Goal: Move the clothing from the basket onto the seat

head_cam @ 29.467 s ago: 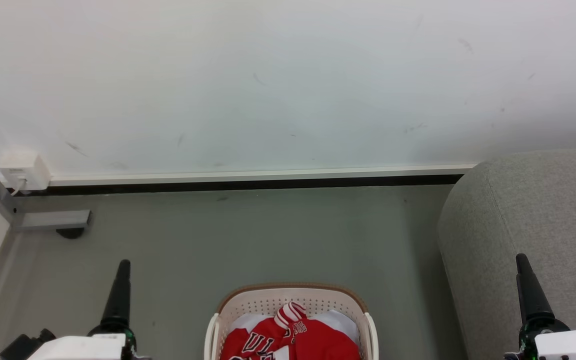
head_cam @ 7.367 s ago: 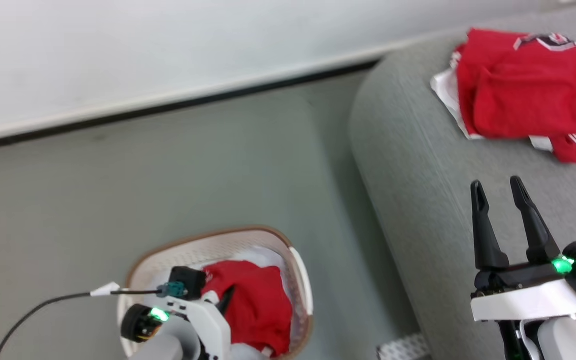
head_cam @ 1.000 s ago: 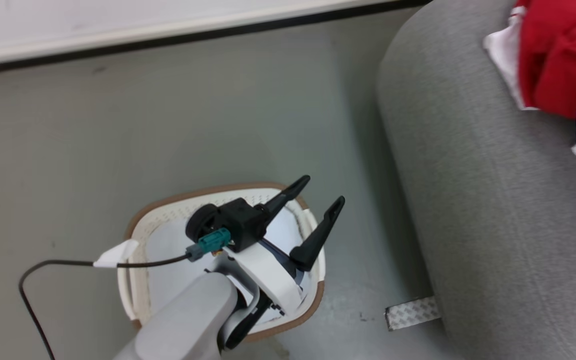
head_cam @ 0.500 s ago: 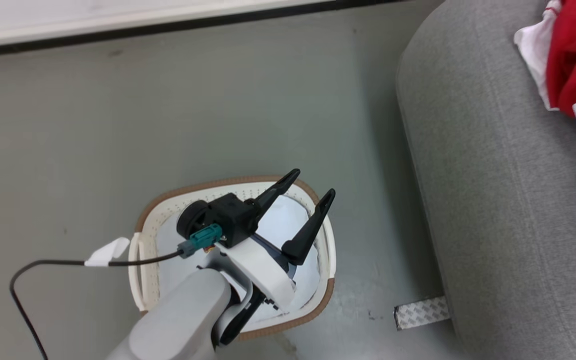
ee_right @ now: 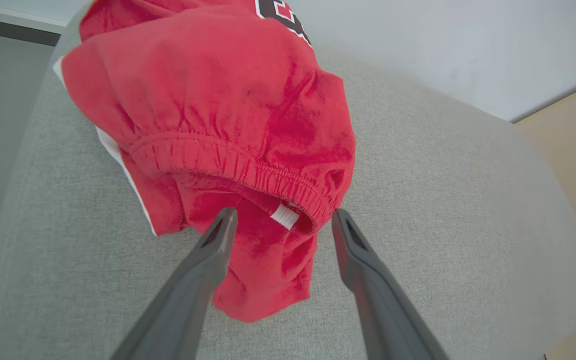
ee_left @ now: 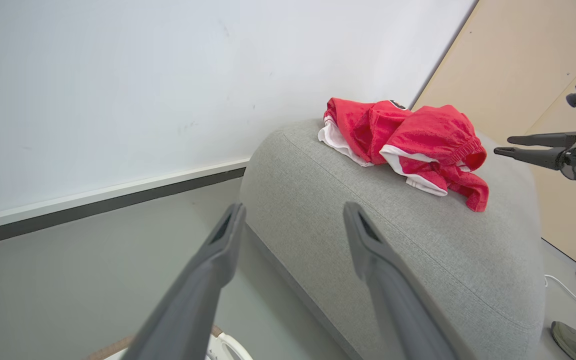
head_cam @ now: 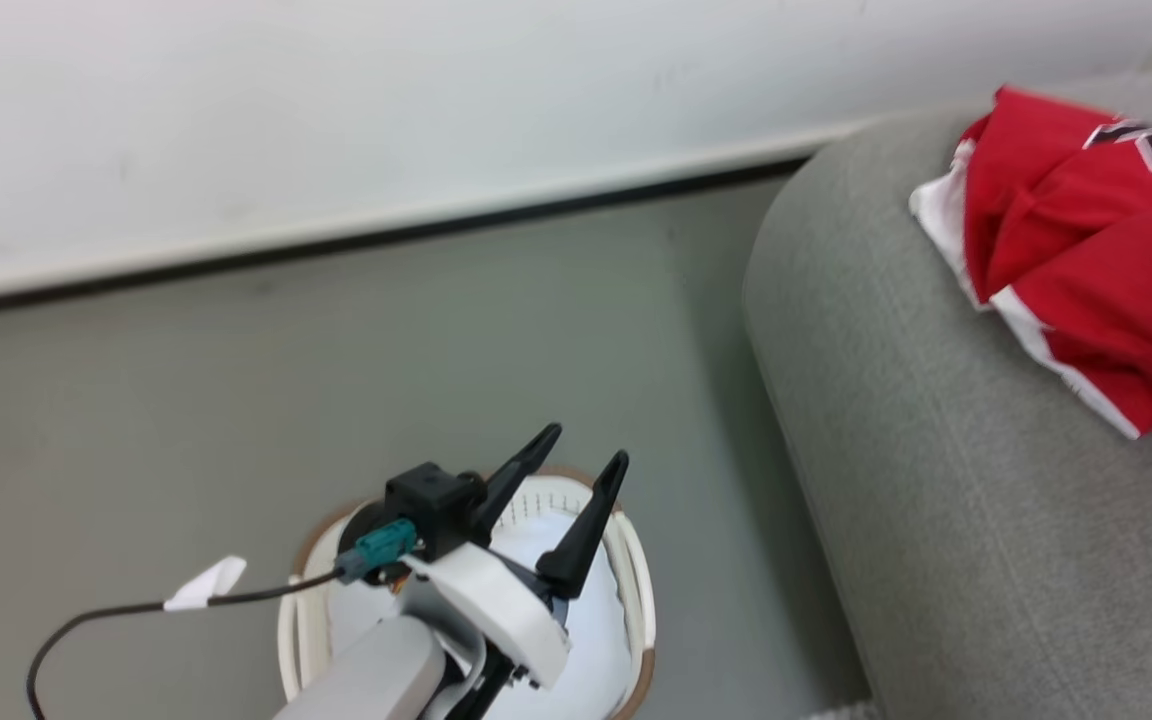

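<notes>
Clothing (ee_right: 218,125) sits heaped on the seat (ee_right: 443,200), your right hand (ee_right: 284,214) just sprung wide, left hand (head_cam: 585,443) wide over the basket (head_cam: 639,590): likely finished.

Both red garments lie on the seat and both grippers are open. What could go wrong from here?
The right gripper stands open with its fingers clear of the red shorts' elastic waistband; moving closer could snag and drag them.
The red jersey lies near the grey seat's rounded edge, so a tug might slide it off.
The left gripper hangs above the basket; lowering could knock its rim.
</notes>
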`<state>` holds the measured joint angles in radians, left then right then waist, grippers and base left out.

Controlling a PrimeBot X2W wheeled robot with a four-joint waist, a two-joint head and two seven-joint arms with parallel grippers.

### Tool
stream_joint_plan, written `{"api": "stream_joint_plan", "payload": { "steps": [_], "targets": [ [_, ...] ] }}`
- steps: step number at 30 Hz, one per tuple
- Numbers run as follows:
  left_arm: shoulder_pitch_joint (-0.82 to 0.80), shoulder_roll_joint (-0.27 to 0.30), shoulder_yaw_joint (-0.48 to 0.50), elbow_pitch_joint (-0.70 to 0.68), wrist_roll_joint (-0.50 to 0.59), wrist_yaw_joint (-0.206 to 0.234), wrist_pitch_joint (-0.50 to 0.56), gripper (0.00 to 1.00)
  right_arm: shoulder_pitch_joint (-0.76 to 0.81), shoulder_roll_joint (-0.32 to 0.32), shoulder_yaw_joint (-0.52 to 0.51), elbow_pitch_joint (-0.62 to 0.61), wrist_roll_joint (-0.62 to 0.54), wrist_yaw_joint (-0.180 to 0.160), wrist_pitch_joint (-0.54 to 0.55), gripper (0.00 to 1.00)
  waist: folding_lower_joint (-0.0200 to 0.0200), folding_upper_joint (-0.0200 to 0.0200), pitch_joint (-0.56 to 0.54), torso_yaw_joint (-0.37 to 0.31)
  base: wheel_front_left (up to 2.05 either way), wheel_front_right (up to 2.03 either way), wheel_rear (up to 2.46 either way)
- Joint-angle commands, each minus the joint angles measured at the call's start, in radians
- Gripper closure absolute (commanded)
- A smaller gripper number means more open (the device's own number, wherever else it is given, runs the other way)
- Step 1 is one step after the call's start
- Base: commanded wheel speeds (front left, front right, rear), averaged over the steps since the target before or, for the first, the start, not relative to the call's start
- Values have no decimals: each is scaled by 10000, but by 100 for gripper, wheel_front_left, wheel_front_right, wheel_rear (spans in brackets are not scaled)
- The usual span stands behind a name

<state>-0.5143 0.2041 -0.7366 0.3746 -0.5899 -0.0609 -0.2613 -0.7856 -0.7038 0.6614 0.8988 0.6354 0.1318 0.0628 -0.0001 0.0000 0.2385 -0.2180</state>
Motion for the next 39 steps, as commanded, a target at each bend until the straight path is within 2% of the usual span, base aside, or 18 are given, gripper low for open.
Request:
{"api": "stream_joint_plan", "payload": {
  "steps": [1,5,9,14,19,22,26,28,34,38,39],
  "targets": [
    [210,24,70,2,-109,34,-23,0,246,-209,133,-121,240,-23,56,0,1,0,-730,-25,0,0,0],
    [555,124,377,-61,-153,168,-31,0,465,-738,595,-879,722,-23,-230,0,1,0,-1365,147,0,0,0],
    [765,279,889,-282,-124,334,-36,0,567,-905,591,-1576,1055,-23,-745,0,1,0,-1750,417,0,0,0],
    [1092,550,1716,-568,-62,607,-37,0,790,-737,136,-2384,1378,-23,-1449,0,1,0,-2082,786,0,0,0],
    [1568,692,2562,-784,-5,822,-33,0,1477,-205,-618,-3053,1594,-23,-2189,0,1,0,-2388,1187,0,0,0],
    [1892,675,3036,-905,171,865,-32,0,2146,324,-1265,-3469,1833,-23,-2594,0,1,0,-2476,1402,0,0,0],
    [2392,511,3774,-1050,481,837,-32,0,3172,1084,-2211,-4090,1498,-23,-3033,0,1,0,-2527,1594,0,0,0],
    [2671,398,4227,-1179,729,882,-33,0,3754,1553,-2793,-4383,1094,-23,-3159,0,1,0,-2527,1650,0,0,0],
    [3616,-290,5708,-1699,1433,589,-33,0,5497,3377,-4603,-5784,-382,-23,-3280,0,1,0,-2473,1731,0,0,0],
    [4107,-632,6352,-1854,2227,309,-33,0,6503,4507,-5352,-6897,-1617,-23,-3278,0,1,0,-2413,1699,0,0,0],
    [4107,-632,6352,-1854,2227,309,-33,0,6503,4507,-5352,-6897,-1617,-23,-3278,0,1,0,-2413,1699,0,0,0]
  ]
}}
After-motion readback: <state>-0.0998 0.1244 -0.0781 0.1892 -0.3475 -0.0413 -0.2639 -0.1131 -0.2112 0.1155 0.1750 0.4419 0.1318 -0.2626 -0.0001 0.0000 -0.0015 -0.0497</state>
